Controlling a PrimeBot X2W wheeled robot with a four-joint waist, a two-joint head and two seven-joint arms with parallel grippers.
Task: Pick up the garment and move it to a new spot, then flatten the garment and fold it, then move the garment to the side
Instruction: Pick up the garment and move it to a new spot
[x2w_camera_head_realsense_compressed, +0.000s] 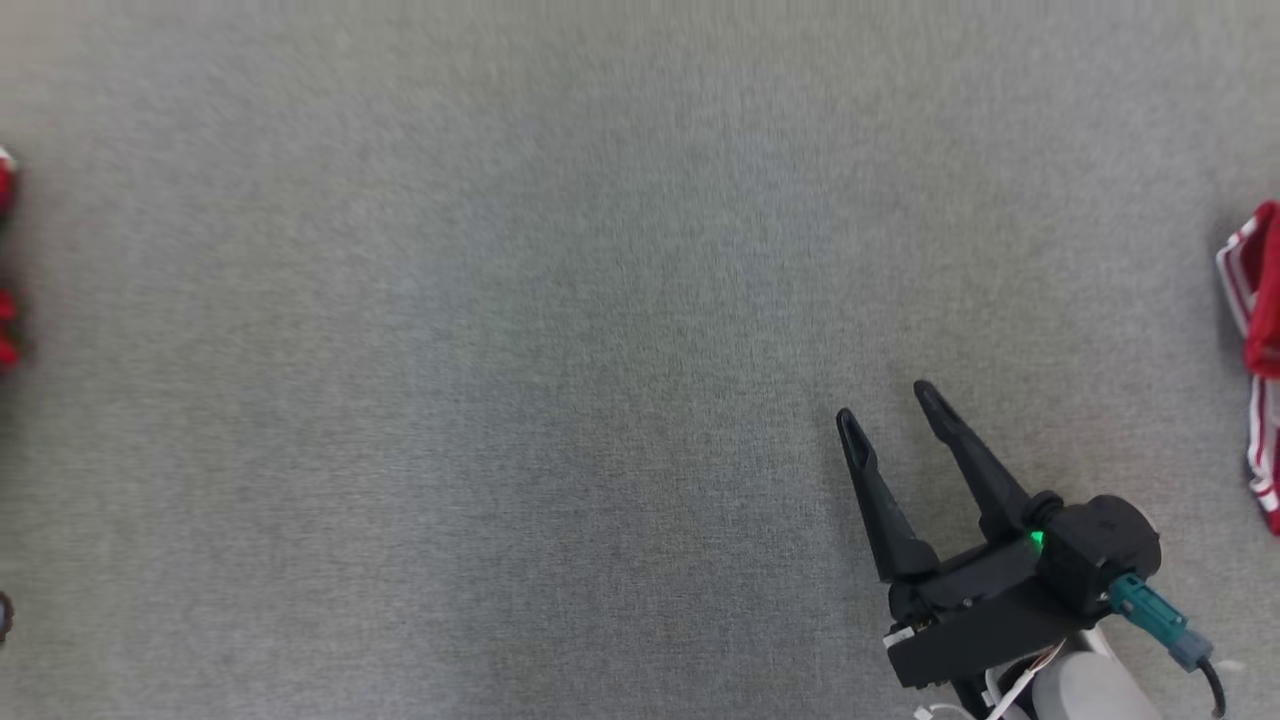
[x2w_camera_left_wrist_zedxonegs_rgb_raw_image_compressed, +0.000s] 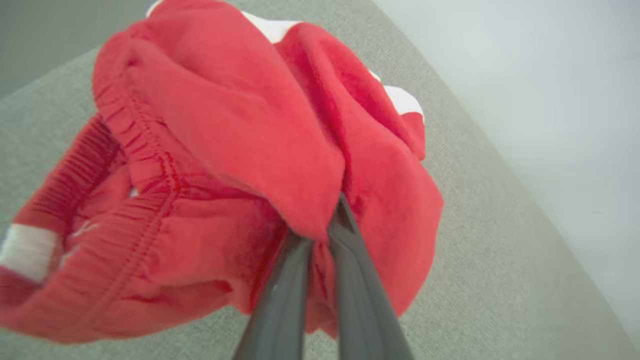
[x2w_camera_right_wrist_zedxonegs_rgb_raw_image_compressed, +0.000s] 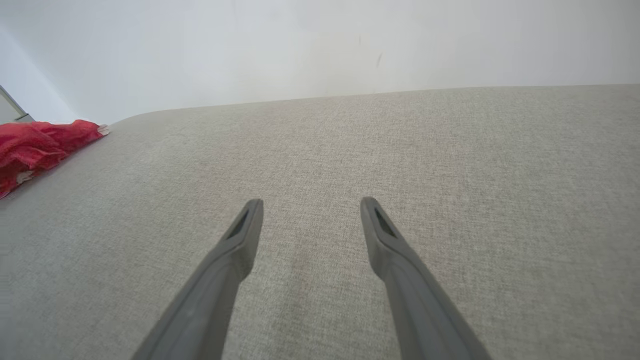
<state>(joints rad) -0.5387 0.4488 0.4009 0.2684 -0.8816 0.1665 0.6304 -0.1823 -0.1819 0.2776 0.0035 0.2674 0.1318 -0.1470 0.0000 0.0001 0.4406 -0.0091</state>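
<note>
Left wrist view, L gripper (x2w_camera_left_wrist_zedxonegs_rgb_raw_image_compressed: 321, 234) pinching red garment (x2w_camera_left_wrist_zedxonegs_rgb_raw_image_compressed: 225, 150), R gripper (x2w_camera_head_realsense_compressed: 886, 402) jaws spread

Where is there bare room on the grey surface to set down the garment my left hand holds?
The middle of the grey surface is bare, from the red cloth at the left edge across to the open right hand. It is crowded at the right edge, by the striped cloth. The left hand is shut on the red garment.

Soft even light, slight blur
</note>
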